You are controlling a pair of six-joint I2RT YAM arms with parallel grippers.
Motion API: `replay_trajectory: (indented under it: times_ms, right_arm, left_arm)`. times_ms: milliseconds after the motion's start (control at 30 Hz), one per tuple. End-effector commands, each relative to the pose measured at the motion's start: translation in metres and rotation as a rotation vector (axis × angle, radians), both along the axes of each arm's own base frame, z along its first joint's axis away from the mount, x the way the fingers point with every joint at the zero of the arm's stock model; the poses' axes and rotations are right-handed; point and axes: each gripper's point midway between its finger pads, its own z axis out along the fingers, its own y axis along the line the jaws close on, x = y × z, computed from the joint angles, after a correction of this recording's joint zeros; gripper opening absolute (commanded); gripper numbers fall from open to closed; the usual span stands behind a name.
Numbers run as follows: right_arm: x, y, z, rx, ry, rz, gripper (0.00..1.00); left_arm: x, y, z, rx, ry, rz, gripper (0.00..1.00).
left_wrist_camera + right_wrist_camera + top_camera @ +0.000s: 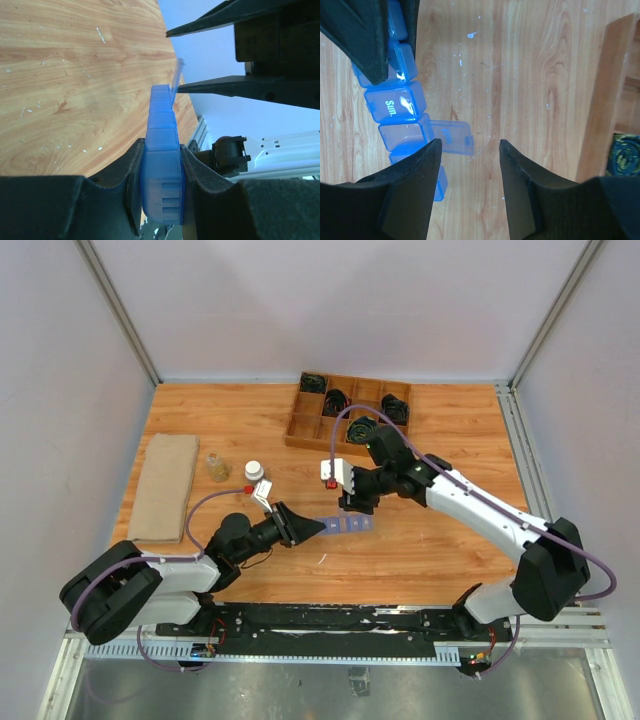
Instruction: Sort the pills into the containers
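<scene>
The containers are a translucent-blue pill-organizer strip (345,524) held above the wooden table. My left gripper (310,527) is shut on the strip's near end; in the left wrist view both pads (131,175) press its sides (161,170). One lid (451,136) stands open next to the "Sun." compartment (395,105). My right gripper (353,504) hovers over the strip's far end, open and empty (470,142), with its fingers (225,86) beside the raised lid (177,75). No loose pills show.
A white-capped bottle (254,471) and a small glass jar (217,467) stand left of the strip. A tan mat (165,485) lies at the far left. A wooden divided tray (350,410) of black cables sits at the back, its edge showing in the right wrist view (607,95).
</scene>
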Motion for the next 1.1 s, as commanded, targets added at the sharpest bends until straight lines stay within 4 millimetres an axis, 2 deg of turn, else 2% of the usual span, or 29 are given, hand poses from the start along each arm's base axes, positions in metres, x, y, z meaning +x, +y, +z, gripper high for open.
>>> replay_trajectory:
  times_ms: [0, 133, 267, 467, 567, 900, 1067]
  right_arm:
    - [0.007, 0.000, -0.018, -0.038, 0.060, -0.044, 0.50]
    - [0.009, 0.001, -0.030, -0.077, 0.088, -0.065, 0.47]
    - [0.008, 0.002, -0.027, -0.068, 0.106, -0.067, 0.47]
    - [-0.002, -0.002, 0.006, 0.034, 0.110, -0.027, 0.69]
    - [-0.001, -0.007, 0.018, 0.085, 0.120, -0.034, 0.76]
    - [0.011, -0.017, 0.027, 0.142, 0.123, -0.099, 0.82]
    - [0.012, -0.017, 0.028, 0.146, 0.121, -0.106, 0.82]
  left_arm:
    - [-0.007, -0.004, 0.011, -0.014, -0.057, -0.038, 0.00]
    - [-0.008, -0.004, 0.010, -0.008, -0.062, -0.046, 0.00]
    - [-0.008, -0.003, 0.007, -0.001, -0.060, -0.043, 0.00]
    - [-0.002, -0.001, -0.003, 0.015, -0.033, -0.009, 0.00]
    - [0.002, -0.005, -0.003, 0.006, -0.018, -0.005, 0.00]
    - [0.019, -0.042, -0.012, -0.037, 0.029, -0.092, 0.00]
    - [0.033, -0.060, -0.026, -0.014, 0.056, -0.113, 0.00]
